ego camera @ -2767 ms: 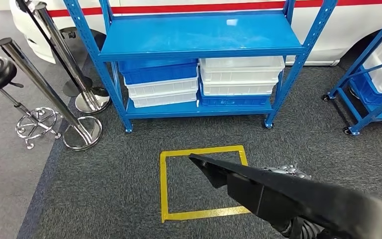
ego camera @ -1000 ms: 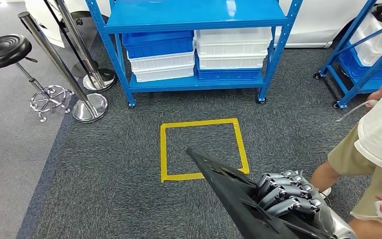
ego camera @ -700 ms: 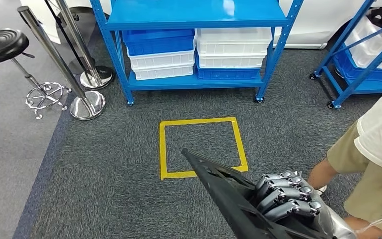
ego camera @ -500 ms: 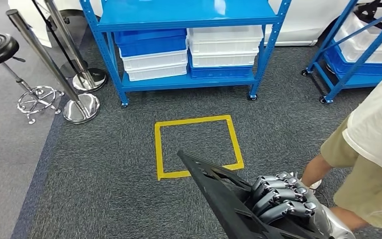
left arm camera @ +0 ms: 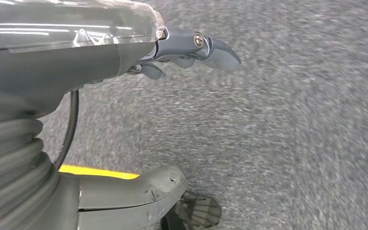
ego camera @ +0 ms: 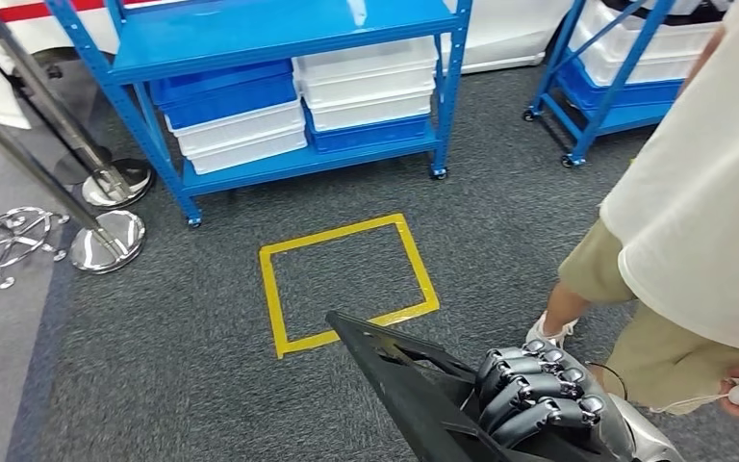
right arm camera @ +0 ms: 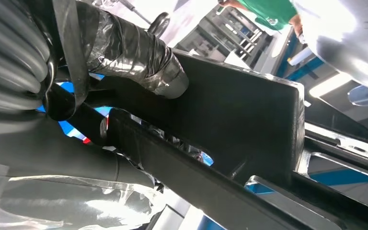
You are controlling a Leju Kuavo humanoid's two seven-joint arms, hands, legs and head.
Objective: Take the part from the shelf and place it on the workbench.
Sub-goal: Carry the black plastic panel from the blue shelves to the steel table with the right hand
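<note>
My right hand (ego camera: 539, 397) grips a long black plastic part (ego camera: 394, 380) low in the head view, fingers wrapped over its edge; the part's pointed end reaches toward a yellow tape square (ego camera: 346, 281) on the carpet. In the right wrist view the black part (right arm camera: 239, 120) crosses the picture with the thumb (right arm camera: 139, 52) pressed on it. The blue shelf (ego camera: 269, 38) stands beyond the square. My left hand (left arm camera: 191, 48) hangs over grey carpet, fingers apart, holding nothing.
A person in a white shirt and khaki shorts (ego camera: 702, 221) stands close on the right. Blue and white bins (ego camera: 298, 106) fill the shelf's lower level. Chrome stanchion bases (ego camera: 106, 239) stand at left; a second blue rack (ego camera: 625, 77) at back right.
The whole view has swung, so the shelf and yellow square sit further left and the person looms larger on the right. My right hand keeps its hold on the black part.
</note>
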